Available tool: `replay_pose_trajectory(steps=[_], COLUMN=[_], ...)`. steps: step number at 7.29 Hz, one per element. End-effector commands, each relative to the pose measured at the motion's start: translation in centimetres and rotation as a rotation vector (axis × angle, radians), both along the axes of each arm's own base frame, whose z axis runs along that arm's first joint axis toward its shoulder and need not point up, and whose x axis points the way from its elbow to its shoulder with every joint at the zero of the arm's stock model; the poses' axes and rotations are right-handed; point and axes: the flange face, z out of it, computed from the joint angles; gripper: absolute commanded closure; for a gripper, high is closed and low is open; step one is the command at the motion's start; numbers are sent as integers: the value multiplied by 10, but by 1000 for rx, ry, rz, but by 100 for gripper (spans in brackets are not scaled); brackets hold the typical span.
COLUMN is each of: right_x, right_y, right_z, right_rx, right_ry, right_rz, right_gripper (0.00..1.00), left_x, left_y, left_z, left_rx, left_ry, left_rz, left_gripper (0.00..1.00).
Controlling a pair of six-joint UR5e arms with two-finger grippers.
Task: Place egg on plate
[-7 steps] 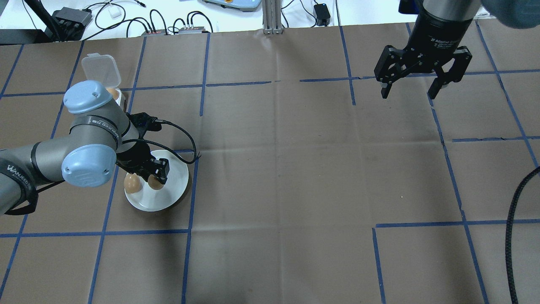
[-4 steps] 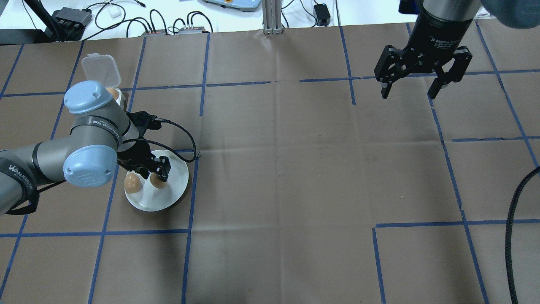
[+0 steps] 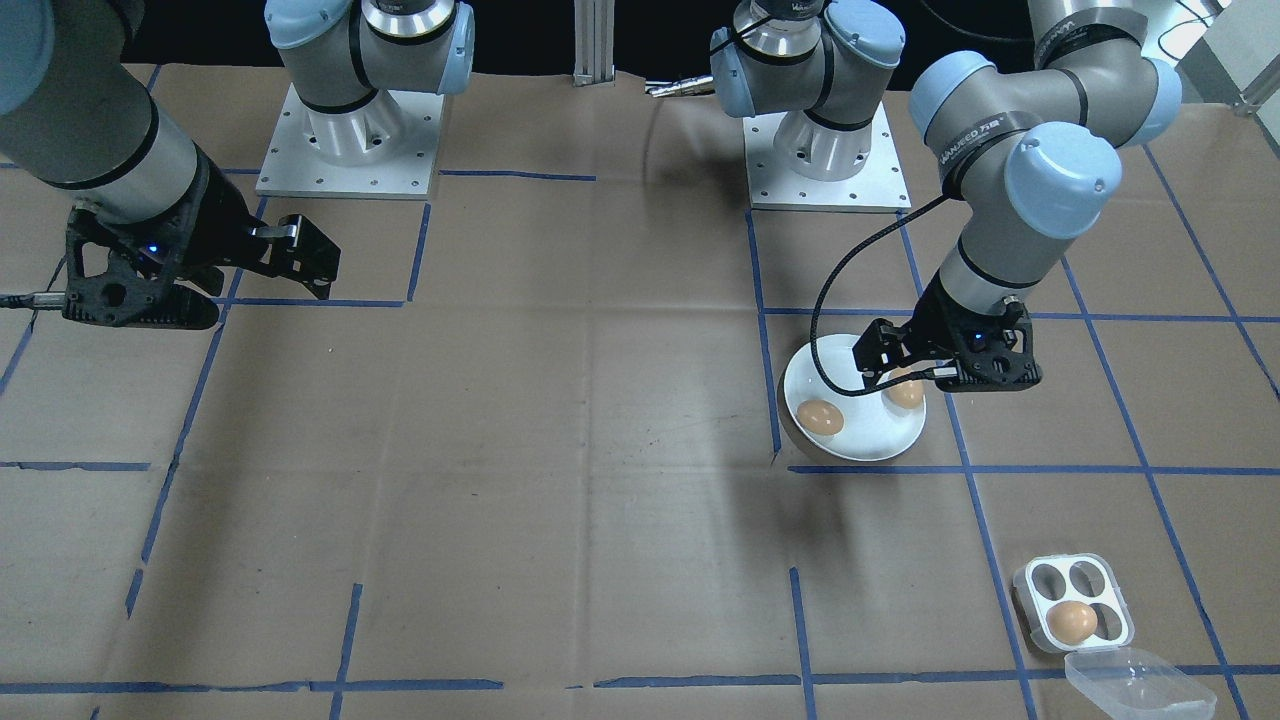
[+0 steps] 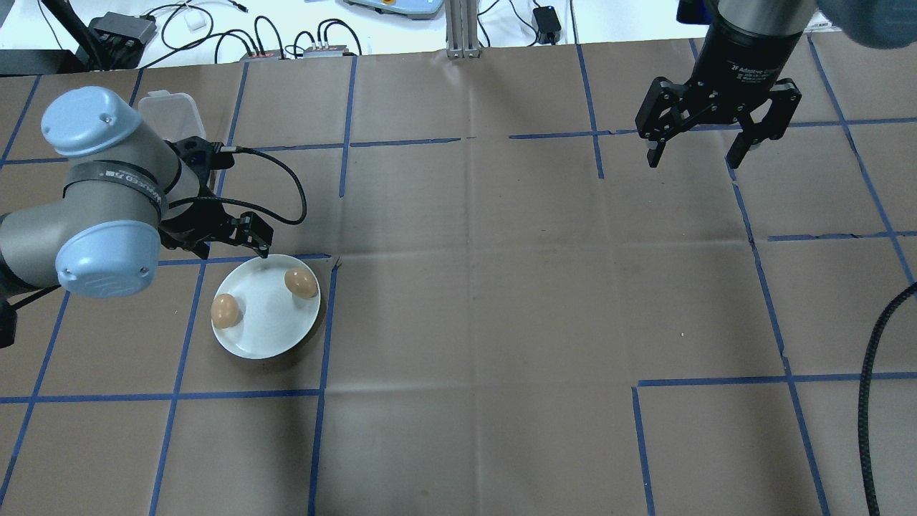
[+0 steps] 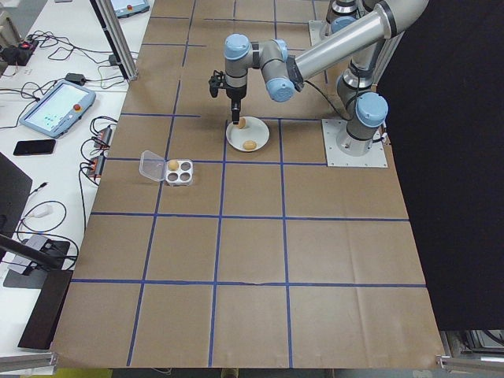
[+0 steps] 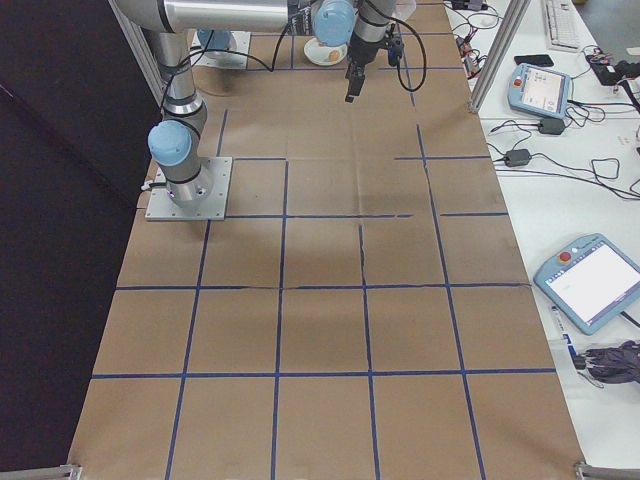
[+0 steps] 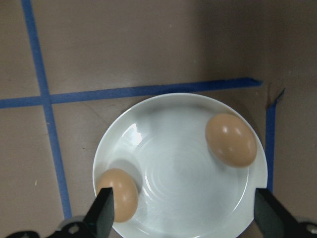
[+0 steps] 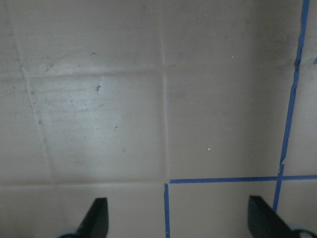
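Note:
The white plate (image 4: 269, 333) lies on the left of the table and holds two brown eggs: one egg (image 4: 225, 311) by its left rim, the other egg (image 4: 301, 282) near its far right rim. Both show in the left wrist view, the left egg (image 7: 119, 195) and the right egg (image 7: 231, 139), on the plate (image 7: 183, 173). My left gripper (image 4: 226, 240) hangs open above the plate's far edge, holding nothing; its fingertips (image 7: 105, 215) are spread wide. My right gripper (image 4: 695, 159) stays open and bare over the far right of the table.
A small white four-cup egg tray (image 3: 1073, 603) with one egg (image 3: 1072, 620) and an open clear lid (image 3: 1135, 685) sits beyond the plate. Cables and boxes (image 4: 286, 43) line the far table edge. A black cable (image 4: 870, 401) runs along the right edge.
My left gripper opened off the egg, rose and pulled back toward the tray. The freed egg now lies farther right on the plate. The right arm is unmoved.

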Motion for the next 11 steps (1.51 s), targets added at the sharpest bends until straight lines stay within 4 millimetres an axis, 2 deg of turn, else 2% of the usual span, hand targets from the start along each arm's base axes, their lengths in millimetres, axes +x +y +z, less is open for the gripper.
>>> replay_pose_trajectory(steps=[1, 2, 3, 4, 5, 6, 7, 8, 9, 10, 11], right_x=[0, 0, 0, 0, 0, 0, 0, 0, 0, 0, 0], right_y=[0, 0, 0, 0, 0, 0, 0, 0, 0, 0, 0], right_z=[0, 0, 0, 0, 0, 0, 0, 0, 0, 0, 0], right_rx=[0, 0, 0, 0, 0, 0, 0, 0, 0, 0, 0], right_ry=[0, 0, 1, 0, 0, 0, 1, 1, 0, 1, 0], right_rz=[0, 0, 0, 0, 0, 0, 0, 0, 0, 0, 0], right_gripper=[0, 0, 0, 0, 0, 0, 0, 0, 0, 0, 0], left_x=[21, 50, 76, 114, 142, 171, 192, 200, 203, 194, 187], left_y=[-26, -54, -90, -132, -168, -196, -214, -229, -236, -234, -234], left_z=[17, 18, 22, 19, 3, -11, -28, -43, -71, -92, -96], left_rx=[-20, -7, -42, -60, -54, -56, -55, -52, -25, 6, 18], left_ry=[0, 8, 45, 40, 33, 24, 23, 23, 36, 47, 50], left_rz=[52, 81, 107, 138, 98, 69, 69, 65, 64, 51, 42], left_gripper=[0, 0, 0, 0, 0, 0, 0, 0, 0, 0, 0])
